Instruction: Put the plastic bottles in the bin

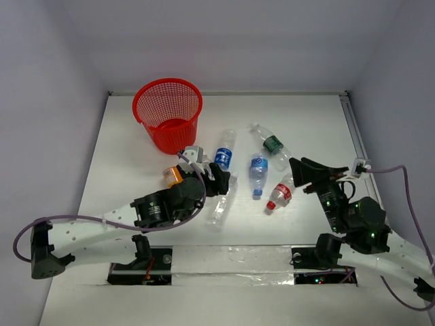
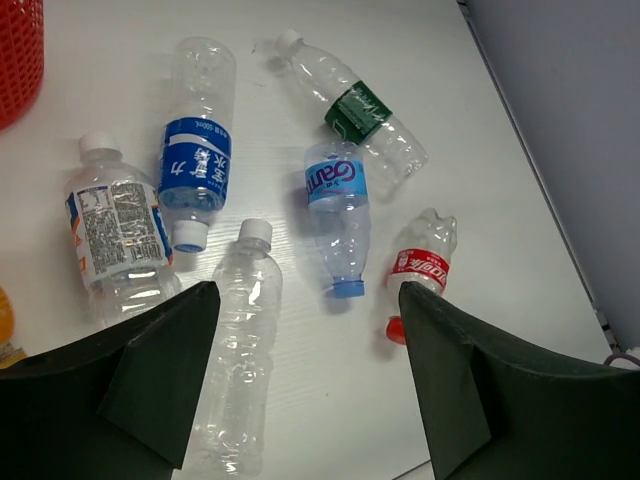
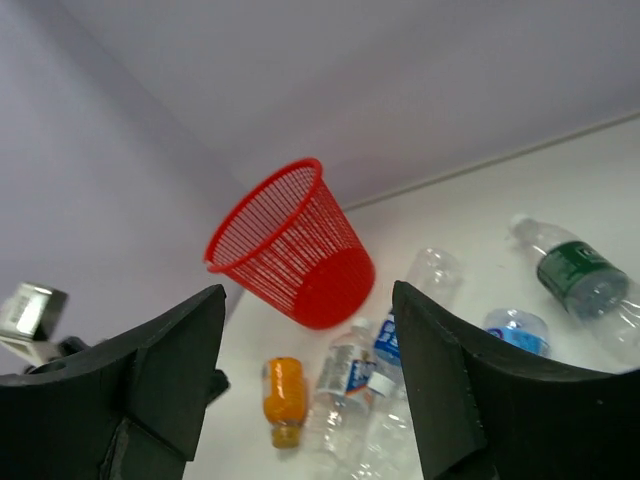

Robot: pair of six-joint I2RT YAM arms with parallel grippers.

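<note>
The unlabelled bottle (image 2: 238,340), lying apart from the bin (image 1: 155,136), looks light, slick and probably crushable. The left end effector (image 2: 307,290), wide open and empty, should pinch mid-body.

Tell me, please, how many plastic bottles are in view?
7, all lying on the table: the orange bottle and white-labelled bottle leftmost, then dark-blue-labelled bottle, unlabelled bottle, light-blue-labelled bottle, green-labelled bottle, and red-labelled bottle rightmost. The left arm might hide others.

overhead, two wrist views; common bottles (image 1: 257,173)
</note>
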